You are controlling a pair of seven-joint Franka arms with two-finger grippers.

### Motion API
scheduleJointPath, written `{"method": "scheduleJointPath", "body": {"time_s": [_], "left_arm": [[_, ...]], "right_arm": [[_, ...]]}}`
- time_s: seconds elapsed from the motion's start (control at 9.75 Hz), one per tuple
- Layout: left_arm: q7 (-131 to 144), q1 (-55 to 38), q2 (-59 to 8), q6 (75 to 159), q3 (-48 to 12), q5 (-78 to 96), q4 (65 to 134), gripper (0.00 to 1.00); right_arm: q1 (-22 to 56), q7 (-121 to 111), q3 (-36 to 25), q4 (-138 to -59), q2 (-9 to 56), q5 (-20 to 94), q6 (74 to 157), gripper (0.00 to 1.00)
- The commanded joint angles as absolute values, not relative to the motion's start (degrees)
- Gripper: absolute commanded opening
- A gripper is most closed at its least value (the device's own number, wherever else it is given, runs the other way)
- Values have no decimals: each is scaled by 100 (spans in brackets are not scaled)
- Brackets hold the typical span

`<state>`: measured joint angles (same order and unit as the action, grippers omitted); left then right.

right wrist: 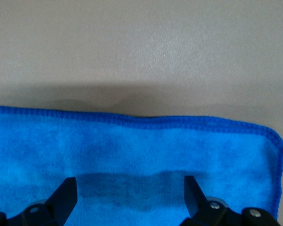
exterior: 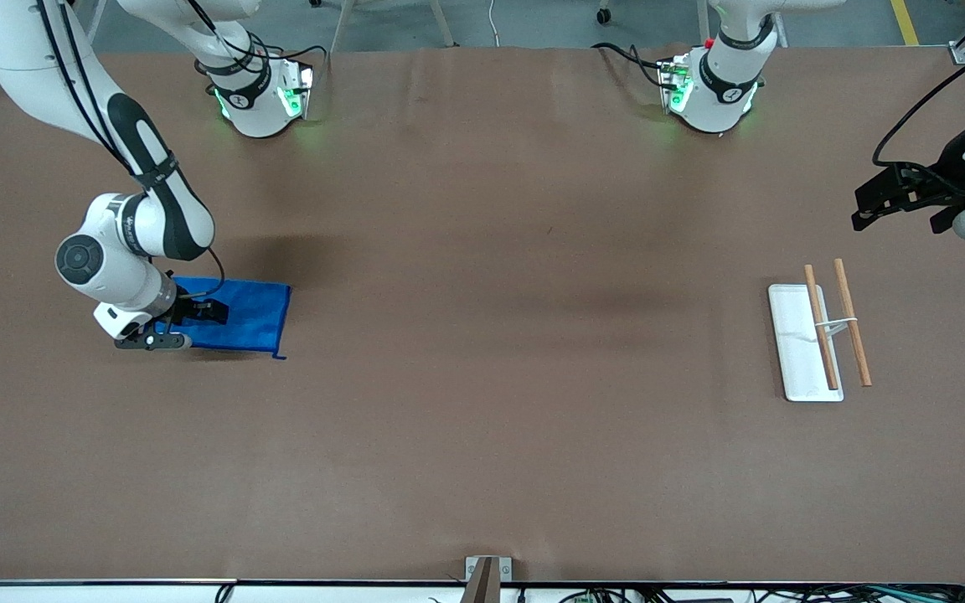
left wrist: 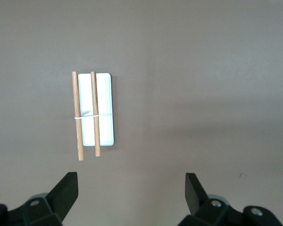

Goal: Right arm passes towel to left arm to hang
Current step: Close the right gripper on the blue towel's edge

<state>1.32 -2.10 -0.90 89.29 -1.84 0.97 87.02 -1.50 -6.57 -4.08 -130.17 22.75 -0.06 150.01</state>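
Your right hand [exterior: 166, 329] sits low over the towel [exterior: 252, 314] at the right arm's end of the worktop [exterior: 482, 419]. From the front view the towel lies flat and spread, with its thread loop trailing off the corner nearest the camera. Whether the fingers are parted is hard to judge from this angle. Your left hand [exterior: 889, 199] hangs in the air at the left arm's end, above the worktop and close to the rack [exterior: 801, 343]. That arm is waiting. The rack's two wooden rods [exterior: 851, 333] are bare.

From the left wrist view, the left hand [left wrist: 131, 188] is spread wide with nothing between its fingers. Under it you see the white rack [left wrist: 104, 127] with both rods [left wrist: 78, 116] crossing it, and bare worktop around it.

From the right wrist view, the right hand [right wrist: 130, 190] is also spread wide. Its fingertips [right wrist: 66, 190] hover just over the blue cloth [right wrist: 132, 155], inside its stitched edge, and they throw a dark shadow on the pile. Nothing is gripped yet.

By my reading, you are at the very start. The towel has not been picked up, so the pinch, the lift, the carry to the middle, the handover and the hanging are all left to do.
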Motion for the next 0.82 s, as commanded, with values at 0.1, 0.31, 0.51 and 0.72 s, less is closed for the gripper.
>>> {"method": "scheduleJointPath", "body": {"time_s": [0.1,0.31,0.51,0.72], "left_arm": [[149,-211,-158,9018,-193,-18,8833,100],[61,-193,-106,9009,-193,18,8816,100],[115,-202,-132,9009,-193,-9,8824,100],[106,-211,-114,9009,-202,-17,8824,100]], "right_arm": [[-255,-756,-343,-13429,1995,-53,15230,100],[-264,-756,-343,-13605,2013,-53,15617,97],[-264,-765,-343,-13605,2013,-61,15592,72],[-264,-843,-343,-13588,2013,-62,15566,26]]}}
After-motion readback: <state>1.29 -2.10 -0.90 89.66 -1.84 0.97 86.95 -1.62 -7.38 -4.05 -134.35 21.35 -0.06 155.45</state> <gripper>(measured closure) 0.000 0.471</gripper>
